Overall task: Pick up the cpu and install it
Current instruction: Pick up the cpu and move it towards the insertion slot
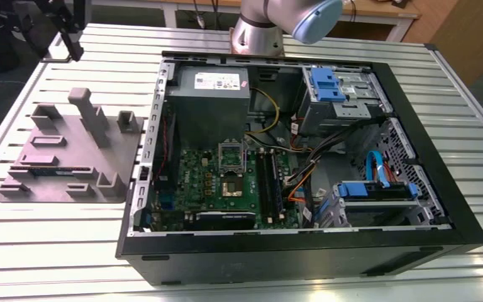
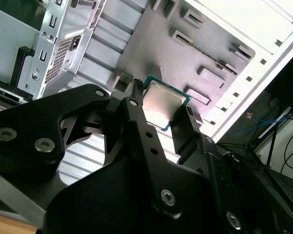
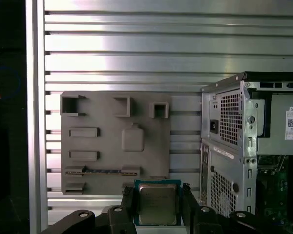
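Pinching the cpu [image 3: 157, 204], the fingers [image 3: 128, 204] hold it clear of the grey tray [image 3: 102, 146].

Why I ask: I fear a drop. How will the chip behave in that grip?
Probably stiff: the chip is a flat square with a metal top, so it should not flex. Likely light for its size, since it looks thin. It may slip: the gripper pinches it by two narrow edges.

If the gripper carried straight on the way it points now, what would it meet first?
Judging by the first wrist view, the gripper would likely reach the edge of the grey tray or the slatted table beside it, cpu first; depth is unclear.
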Motion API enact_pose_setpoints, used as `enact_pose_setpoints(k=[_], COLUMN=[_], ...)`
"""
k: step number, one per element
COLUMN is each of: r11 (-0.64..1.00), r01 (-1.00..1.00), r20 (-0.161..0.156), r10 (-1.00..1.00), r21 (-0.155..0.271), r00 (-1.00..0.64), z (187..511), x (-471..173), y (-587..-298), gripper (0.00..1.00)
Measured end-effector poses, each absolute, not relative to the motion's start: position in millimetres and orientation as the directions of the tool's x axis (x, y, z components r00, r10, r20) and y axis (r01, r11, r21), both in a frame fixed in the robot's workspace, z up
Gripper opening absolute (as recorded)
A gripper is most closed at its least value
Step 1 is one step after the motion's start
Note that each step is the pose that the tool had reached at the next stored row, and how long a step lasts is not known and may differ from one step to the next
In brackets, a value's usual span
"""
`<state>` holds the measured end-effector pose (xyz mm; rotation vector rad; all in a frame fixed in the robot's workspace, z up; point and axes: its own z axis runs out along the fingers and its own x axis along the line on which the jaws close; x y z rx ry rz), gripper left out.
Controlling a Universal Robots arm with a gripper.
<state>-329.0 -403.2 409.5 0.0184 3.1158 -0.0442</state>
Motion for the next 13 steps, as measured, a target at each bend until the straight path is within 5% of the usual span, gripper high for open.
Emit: enact_pose_setpoints(k=[13], r11=[1.0], r01=[0.012], r20=[-0.026], r10=[0.011], r21=[-0.028], r00=[-1.0], z=[410], x=[-314], y=[-403], gripper=[0.47])
